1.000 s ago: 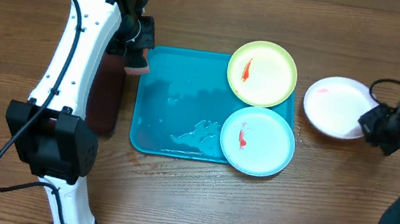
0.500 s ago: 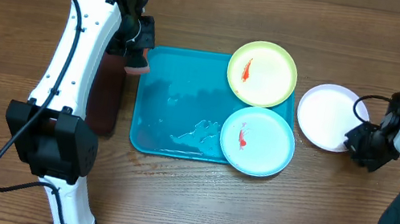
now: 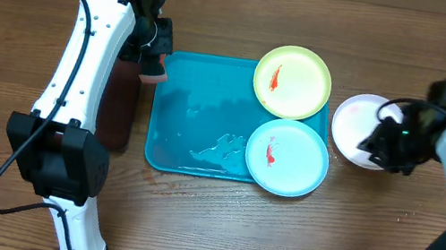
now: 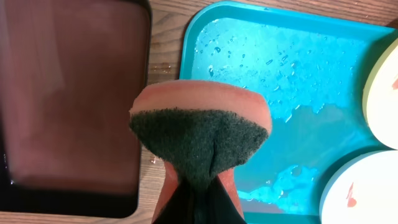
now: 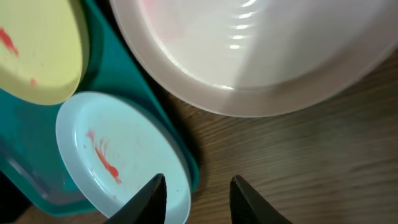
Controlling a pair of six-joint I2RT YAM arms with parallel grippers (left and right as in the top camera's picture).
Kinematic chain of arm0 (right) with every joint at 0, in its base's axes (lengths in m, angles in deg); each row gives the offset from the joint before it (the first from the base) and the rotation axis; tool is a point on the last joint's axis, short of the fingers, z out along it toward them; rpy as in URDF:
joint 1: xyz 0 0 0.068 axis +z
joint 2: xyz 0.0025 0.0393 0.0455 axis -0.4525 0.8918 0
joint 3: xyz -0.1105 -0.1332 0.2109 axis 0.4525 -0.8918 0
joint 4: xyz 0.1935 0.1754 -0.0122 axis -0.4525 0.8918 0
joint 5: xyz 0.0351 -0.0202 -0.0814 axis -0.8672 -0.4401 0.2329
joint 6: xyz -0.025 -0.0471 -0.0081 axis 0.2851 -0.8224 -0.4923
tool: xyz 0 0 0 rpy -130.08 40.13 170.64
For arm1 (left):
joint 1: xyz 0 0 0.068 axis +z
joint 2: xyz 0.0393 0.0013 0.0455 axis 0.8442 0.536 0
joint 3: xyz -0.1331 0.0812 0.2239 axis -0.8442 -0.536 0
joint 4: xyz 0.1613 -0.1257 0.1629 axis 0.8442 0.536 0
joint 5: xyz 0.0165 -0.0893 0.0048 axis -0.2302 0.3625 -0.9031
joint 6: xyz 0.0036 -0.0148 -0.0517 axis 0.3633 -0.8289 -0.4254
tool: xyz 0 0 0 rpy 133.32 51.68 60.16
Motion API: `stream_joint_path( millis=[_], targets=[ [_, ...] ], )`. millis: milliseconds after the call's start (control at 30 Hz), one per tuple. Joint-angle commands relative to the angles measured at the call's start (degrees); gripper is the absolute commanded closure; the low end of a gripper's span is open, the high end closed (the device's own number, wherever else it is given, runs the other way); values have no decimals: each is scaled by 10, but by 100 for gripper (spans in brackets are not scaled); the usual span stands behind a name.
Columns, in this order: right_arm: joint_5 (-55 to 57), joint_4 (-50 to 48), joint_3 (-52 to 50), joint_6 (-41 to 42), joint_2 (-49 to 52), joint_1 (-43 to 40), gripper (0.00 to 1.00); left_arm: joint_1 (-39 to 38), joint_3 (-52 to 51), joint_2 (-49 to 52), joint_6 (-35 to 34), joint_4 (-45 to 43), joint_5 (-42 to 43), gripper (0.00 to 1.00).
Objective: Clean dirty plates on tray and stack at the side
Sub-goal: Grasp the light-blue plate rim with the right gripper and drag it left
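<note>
Three plates: one white plate (image 3: 351,128), one pale green plate (image 3: 293,82), one pale blue plate (image 3: 287,158). One turquoise tray (image 3: 193,111), wet, centre of frame. The green one sits at the tray's upper right corner and the blue one at its lower right. Both overlap the rim, and each has one red smear. The white one lies on the worktop (image 3: 207,222) just right of the tray, off it, a faint pink smear seen. One black tray (image 3: 119,112) with dark red inside, left of the turquoise one. One sponge (image 4: 200,124), orange with a dark green scourer face.

The left claw (image 4: 194,199) pinches the sponge over the gap between the two trays. Its arm runs up the left side of the frame. The right claw (image 5: 198,182) is empty, fingers moderately apart, over the white plate's right part; contact cannot be told. Its arm bends in from the right edge.
</note>
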Motion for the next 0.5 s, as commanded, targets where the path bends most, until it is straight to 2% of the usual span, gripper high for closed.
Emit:
stream_joint_path(
  millis=[0, 200, 400, 467],
  targets=[
    [4, -12, -26, -20, 2, 48, 64, -13, 13, -5, 1, -4, 8, 96],
    [63, -51, -84, -3, 3, 111, 66, -25, 13, -5, 1, -2, 8, 96],
    [66, -98, -133, -2, 3, 135, 67, -29, 13, -5, 1, -4, 8, 96],
    [66, -112, -145, -2, 3, 140, 70, -29, 13, -5, 1, -3, 8, 96]
  ],
)
